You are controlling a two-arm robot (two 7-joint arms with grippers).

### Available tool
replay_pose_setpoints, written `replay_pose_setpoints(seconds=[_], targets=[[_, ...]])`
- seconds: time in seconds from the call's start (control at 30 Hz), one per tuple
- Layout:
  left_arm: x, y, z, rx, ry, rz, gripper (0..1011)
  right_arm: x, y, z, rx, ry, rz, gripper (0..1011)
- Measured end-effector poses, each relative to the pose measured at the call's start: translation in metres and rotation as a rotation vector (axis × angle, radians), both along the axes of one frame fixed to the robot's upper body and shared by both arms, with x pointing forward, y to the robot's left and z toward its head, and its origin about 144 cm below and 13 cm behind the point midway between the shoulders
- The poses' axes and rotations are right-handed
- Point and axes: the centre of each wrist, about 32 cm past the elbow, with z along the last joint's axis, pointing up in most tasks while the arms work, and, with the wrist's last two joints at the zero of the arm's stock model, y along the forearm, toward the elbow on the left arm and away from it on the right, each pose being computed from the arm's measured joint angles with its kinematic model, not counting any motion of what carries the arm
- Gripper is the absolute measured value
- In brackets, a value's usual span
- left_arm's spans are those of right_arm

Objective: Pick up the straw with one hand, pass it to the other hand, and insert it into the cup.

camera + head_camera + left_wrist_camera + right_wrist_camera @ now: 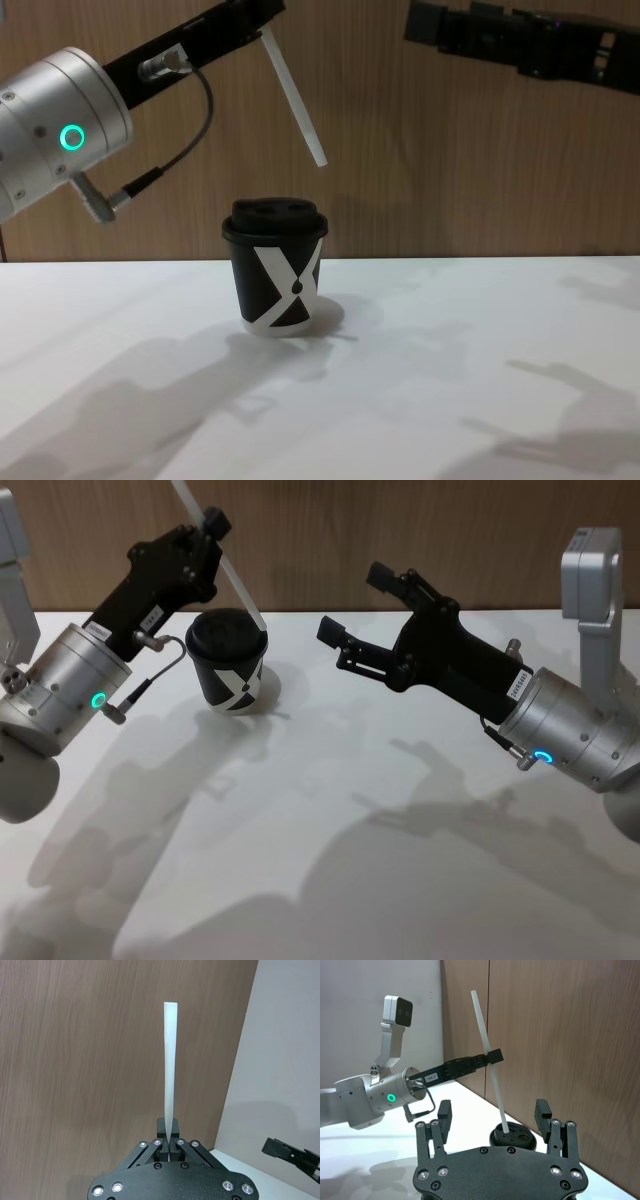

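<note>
My left gripper (213, 525) is shut on the thin white straw (237, 578), holding it tilted above the black cup (228, 662) with the white X. From the chest, the straw (296, 100) ends a short way above the cup's lid (276, 214), slightly to its right and apart from it. The left wrist view has the straw (170, 1060) sticking straight out from the shut pads (169, 1127). My right gripper (355, 603) hovers open to the right of the cup, holding nothing. In the right wrist view, its fingers (444, 1112) frame the cup (514, 1138) and straw (487, 1045).
The cup stands near the back of the white table (330, 820), close to the wood-panelled wall (450, 150). Open tabletop lies in front of the cup and to its right. Both arms hang above the table's rear half.
</note>
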Motion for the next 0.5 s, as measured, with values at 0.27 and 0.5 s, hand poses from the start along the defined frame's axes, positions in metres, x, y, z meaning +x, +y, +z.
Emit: replay_pose_setpoints(seconds=[0.27,0.5], targets=[[0.012,-0.001,0.002,0.000,-0.007,-0.011,11,0.000,0.000,0.000,0.000,0.000,0.000,1001],[0.021,-0.005,0.004,0.022,-0.015,-0.014,11,0.000,0.000,0.000,0.000,0.000,0.000,1001]])
